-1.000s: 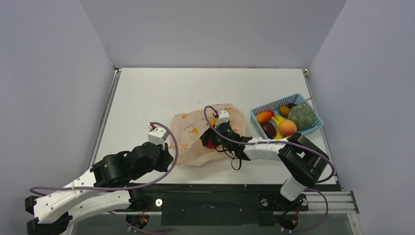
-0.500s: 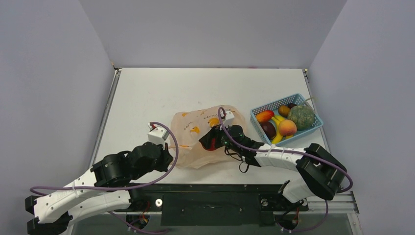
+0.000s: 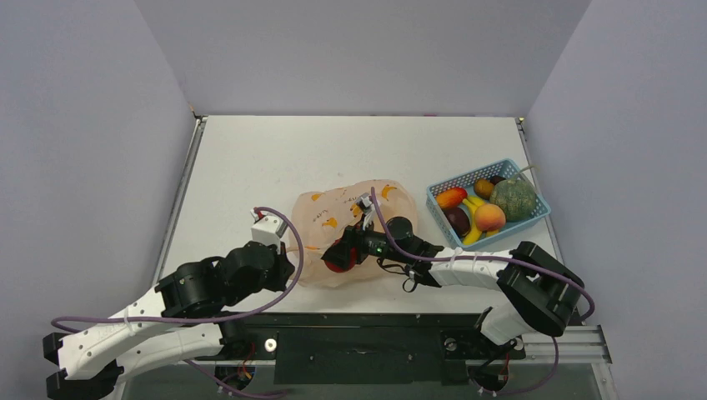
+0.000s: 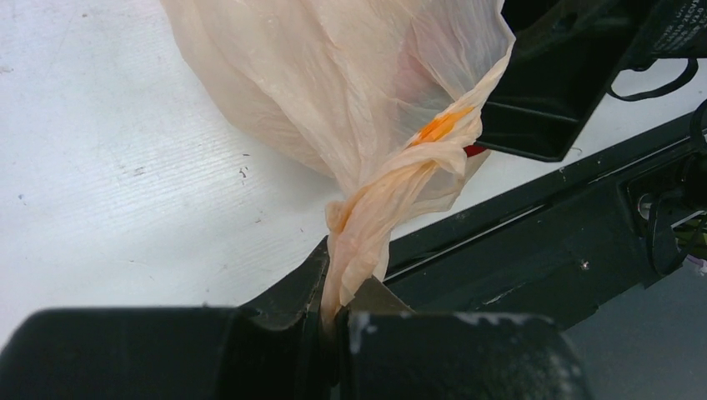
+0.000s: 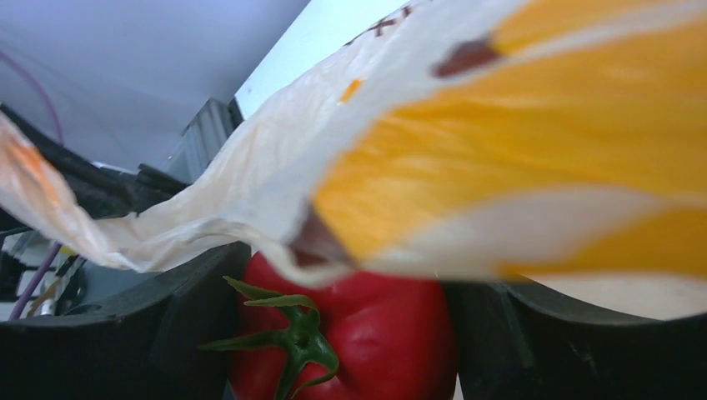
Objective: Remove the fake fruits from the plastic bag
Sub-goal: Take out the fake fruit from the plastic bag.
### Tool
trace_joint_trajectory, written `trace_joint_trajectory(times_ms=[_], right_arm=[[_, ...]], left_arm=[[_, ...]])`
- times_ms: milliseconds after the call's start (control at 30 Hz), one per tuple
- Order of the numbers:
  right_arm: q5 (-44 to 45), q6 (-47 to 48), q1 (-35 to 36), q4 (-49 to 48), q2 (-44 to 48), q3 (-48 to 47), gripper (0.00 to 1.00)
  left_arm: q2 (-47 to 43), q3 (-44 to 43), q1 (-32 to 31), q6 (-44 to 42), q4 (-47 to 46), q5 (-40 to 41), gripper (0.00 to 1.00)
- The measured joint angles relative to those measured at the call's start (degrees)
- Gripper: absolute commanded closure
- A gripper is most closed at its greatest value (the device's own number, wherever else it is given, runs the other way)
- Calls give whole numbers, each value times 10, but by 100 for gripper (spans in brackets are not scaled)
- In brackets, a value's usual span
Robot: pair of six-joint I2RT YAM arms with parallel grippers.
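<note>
From above, the light blue perforated basket (image 3: 436, 201) sits on the white table (image 3: 250, 158) right of centre. It holds the ribbed green melon (image 3: 512, 200), a peach (image 3: 489, 217), a red-yellow mango (image 3: 451, 197), a yellow banana (image 3: 473, 232), a dark maroon fruit (image 3: 457, 219), and a smaller dark fruit (image 3: 483, 187) toward the far side. Just left of the basket and apart from it lies the peach-orange plastic bag (image 3: 333, 208), crumpled and printed with small bananas. The right gripper (image 3: 340, 254) reaches in at the bag's near edge, clamped on a red fruit (image 3: 335, 262) that shows at that edge. The left gripper (image 3: 288, 268) meets the bag's near-left corner.

The left wrist view shows a twisted corner of the plastic bag (image 4: 350, 100) running down into the left gripper (image 4: 333, 321), whose jaws are pinched tight on the film. The bag rises from there over the table (image 4: 125, 167), and the black body of the right gripper (image 4: 550, 75) presses against its far side, with a sliver of red below it.

In the right wrist view the red fruit (image 5: 367, 333), glossy with a green stalk and calyx, sits squarely between the black fingers (image 5: 183, 317) of the right gripper (image 5: 350, 342), held on both sides. The film of the bag (image 5: 500, 167) drapes over the top of the fruit, a printed yellow banana close against the lens.
</note>
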State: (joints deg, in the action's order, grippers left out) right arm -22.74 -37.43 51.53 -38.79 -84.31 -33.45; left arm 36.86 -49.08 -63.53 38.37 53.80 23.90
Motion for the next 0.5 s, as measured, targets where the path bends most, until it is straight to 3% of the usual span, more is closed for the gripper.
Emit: trace_joint_trajectory(times_ms=[233, 500], right_arm=[[-17, 13, 6, 28, 50, 0, 100], [50, 81, -3, 48, 240, 25, 100]], left_arm=[[23, 0, -1, 0, 0, 3, 100], [52, 0, -5, 0, 0, 4, 100]])
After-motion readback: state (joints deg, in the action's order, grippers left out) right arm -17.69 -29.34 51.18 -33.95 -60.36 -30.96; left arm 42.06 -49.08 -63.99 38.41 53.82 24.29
